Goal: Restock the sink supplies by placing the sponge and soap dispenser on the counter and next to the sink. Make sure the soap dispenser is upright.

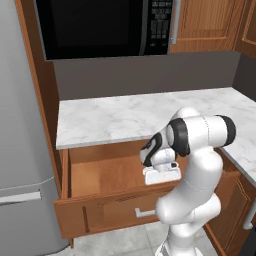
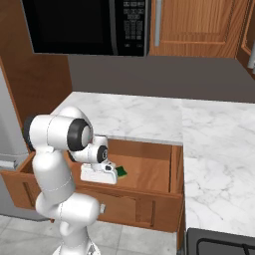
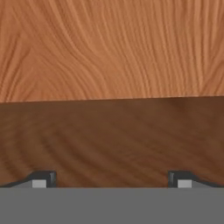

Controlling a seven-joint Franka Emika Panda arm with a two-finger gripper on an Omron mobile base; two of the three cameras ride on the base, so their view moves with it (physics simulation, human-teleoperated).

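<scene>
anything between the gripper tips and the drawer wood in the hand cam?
Nothing. In the hand view the gripper stands open with bare drawer wood between and ahead of its tips. In the right base view, the sponge lies just beside the hand.

I get flat, even rendered light with soft-edged, slightly blurry pictures; the counter (image 1: 110,117) reads bright, the drawer's (image 2: 149,169) inside dim, no glare anywhere.
</scene>
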